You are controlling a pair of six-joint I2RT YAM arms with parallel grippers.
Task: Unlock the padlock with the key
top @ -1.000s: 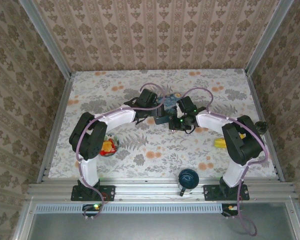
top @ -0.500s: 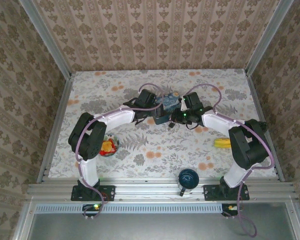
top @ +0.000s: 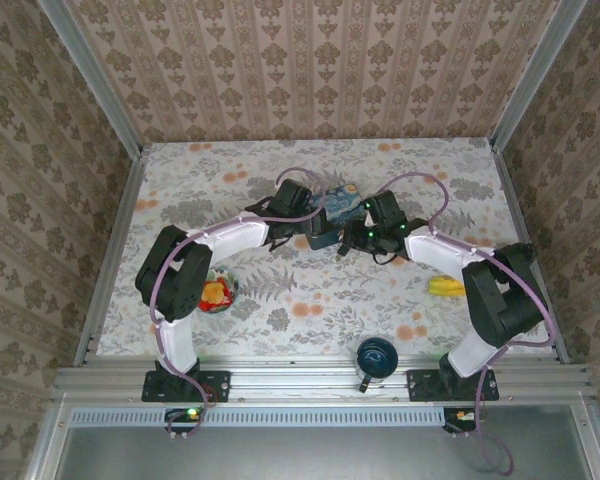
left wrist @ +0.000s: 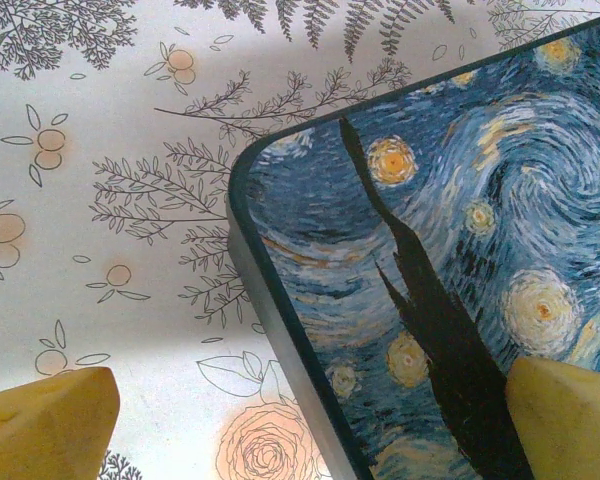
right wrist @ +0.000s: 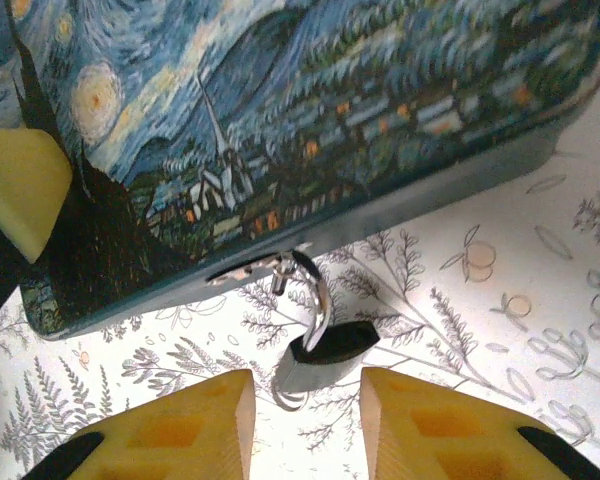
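Looming starry tin (right wrist: 310, 90) behind padlock (right wrist: 332, 342)

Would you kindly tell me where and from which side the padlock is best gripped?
Likely the padlock by its dark body, coming from the side opposite the tin: the body sticks out clear, while the thin shackle is hooked through its latch.

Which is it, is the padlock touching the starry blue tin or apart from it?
Touching. The right wrist view shows the padlock with its shackle hooked through the latch on the front edge of the tin.
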